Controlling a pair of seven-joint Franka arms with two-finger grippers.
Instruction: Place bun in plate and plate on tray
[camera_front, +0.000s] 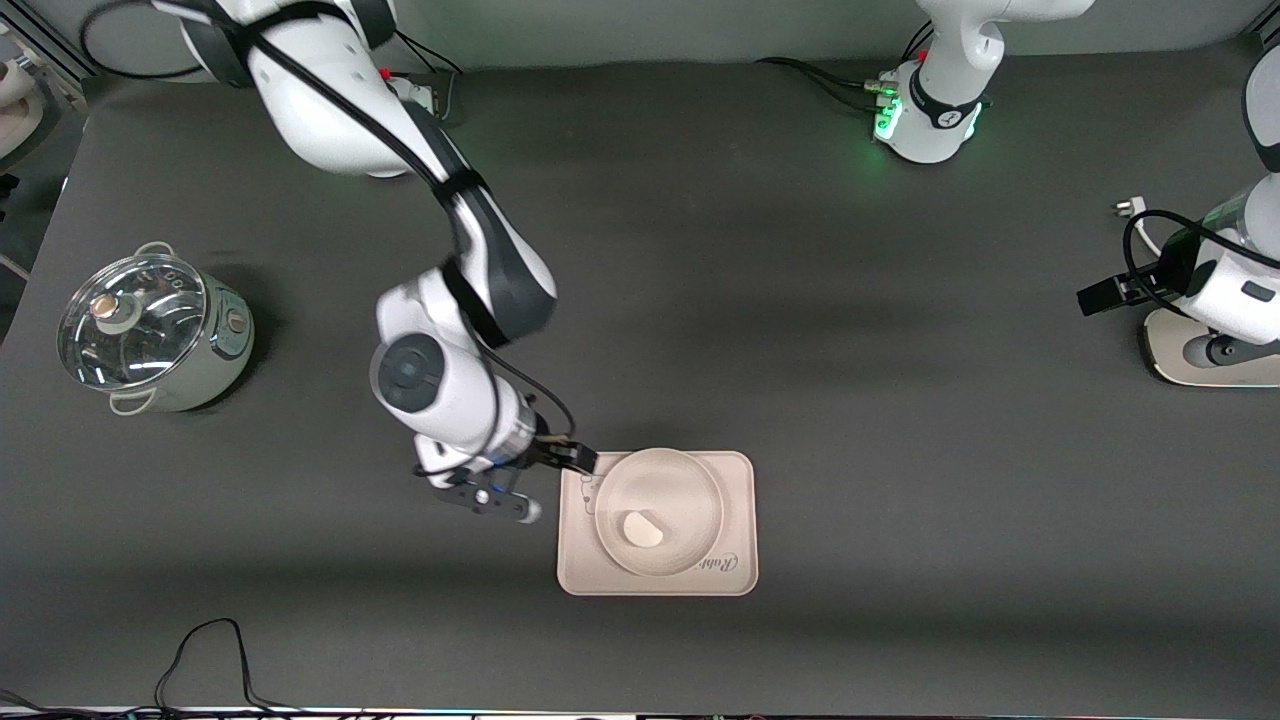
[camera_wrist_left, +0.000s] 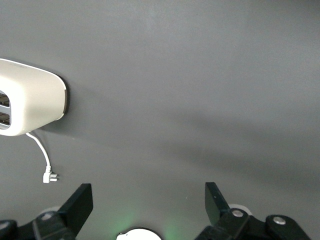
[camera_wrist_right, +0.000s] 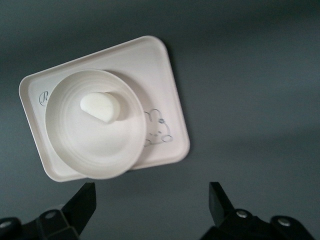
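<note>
The white bun lies in the round cream plate, and the plate rests on the rectangular tray printed with a rabbit. My right gripper hangs open and holds nothing, just off the tray's edge toward the right arm's end of the table. The right wrist view shows the bun, the plate and the tray apart from my open right gripper. My left gripper waits open over bare table at the left arm's end.
A cream-white electric pot with a glass lid stands toward the right arm's end. A cream toaster sits under the left arm; the left wrist view shows the toaster and its plug. A black cable lies near the front edge.
</note>
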